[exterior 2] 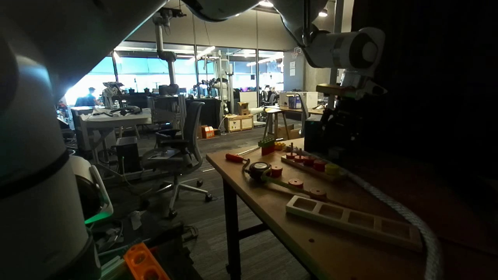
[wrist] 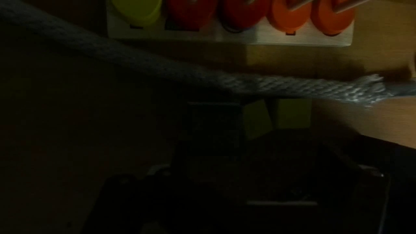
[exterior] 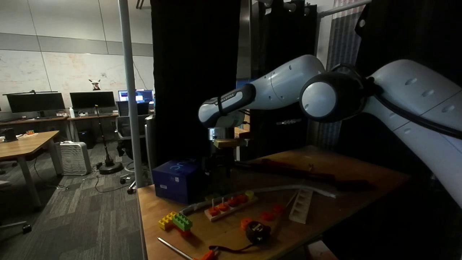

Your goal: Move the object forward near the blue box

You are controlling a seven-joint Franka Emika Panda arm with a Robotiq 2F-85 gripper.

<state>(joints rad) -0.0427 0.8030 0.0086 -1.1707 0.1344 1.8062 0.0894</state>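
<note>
The blue box [exterior: 170,186] stands on the table's far left in an exterior view; in an exterior view it is a dark shape [exterior 2: 313,134]. My gripper [exterior: 218,172] is beside the box, pointing down above the table, also seen in an exterior view [exterior 2: 339,130]. In the wrist view, its fingers [wrist: 253,151] are very dark but stand apart, with nothing visible held between them. A dark cube-like block [wrist: 214,126] and two olive-yellow blocks [wrist: 294,113] lie below. A dim greenish block [exterior: 211,197] shows under the gripper. Which one is the object, I cannot tell.
A rope [wrist: 156,65] curves past the blocks. Near it are a peg board [wrist: 260,38] with red and yellow rings, toy bricks [exterior: 182,221], a tape measure [exterior: 257,232], loose red rings [exterior 2: 295,182], a screwdriver [exterior 2: 235,158] and a wooden tray [exterior 2: 346,225].
</note>
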